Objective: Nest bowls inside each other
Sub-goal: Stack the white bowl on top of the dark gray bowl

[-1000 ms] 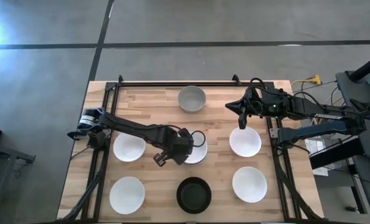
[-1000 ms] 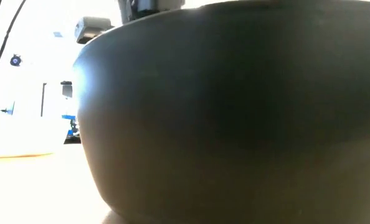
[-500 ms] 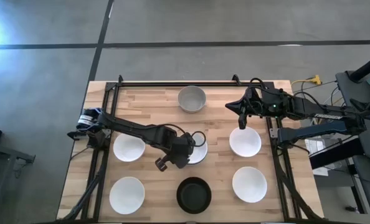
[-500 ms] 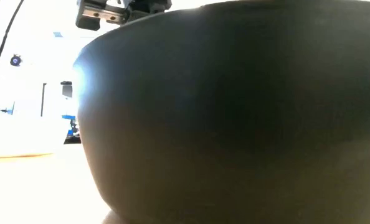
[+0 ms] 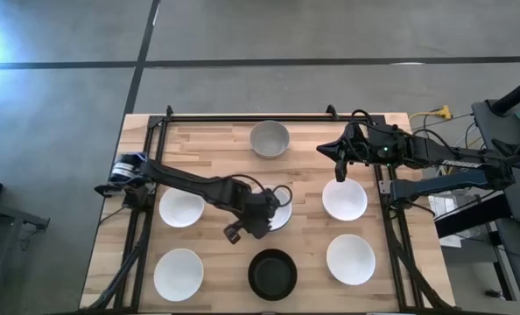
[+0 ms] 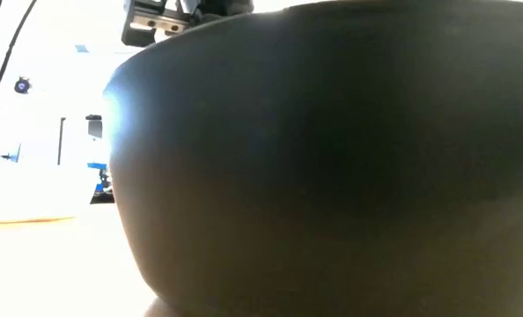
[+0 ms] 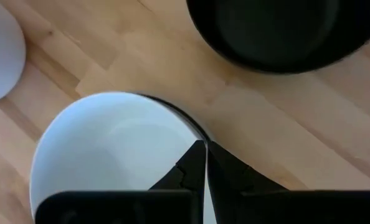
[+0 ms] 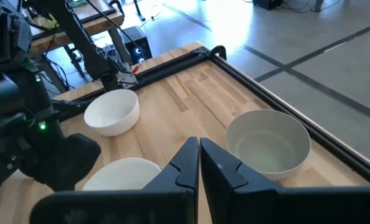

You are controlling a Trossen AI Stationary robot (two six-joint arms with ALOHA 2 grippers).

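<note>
My high camera looks straight down on the whole table [image 5: 207, 140]. My low one sits at tabletop height, so close to the black bowl [image 6: 332, 158] that it fills the picture. The left wrist camera looks down close on that bowl and a white bowl [image 7: 110, 149]. The right wrist camera looks across the table; both wrists share the boards.

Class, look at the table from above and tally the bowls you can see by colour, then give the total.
white bowls: 5
light grey bowl: 1
black bowl: 1
Total: 7
Not counted: the dark rim beside the centre white bowl, which may be another bowl beneath it.
</note>
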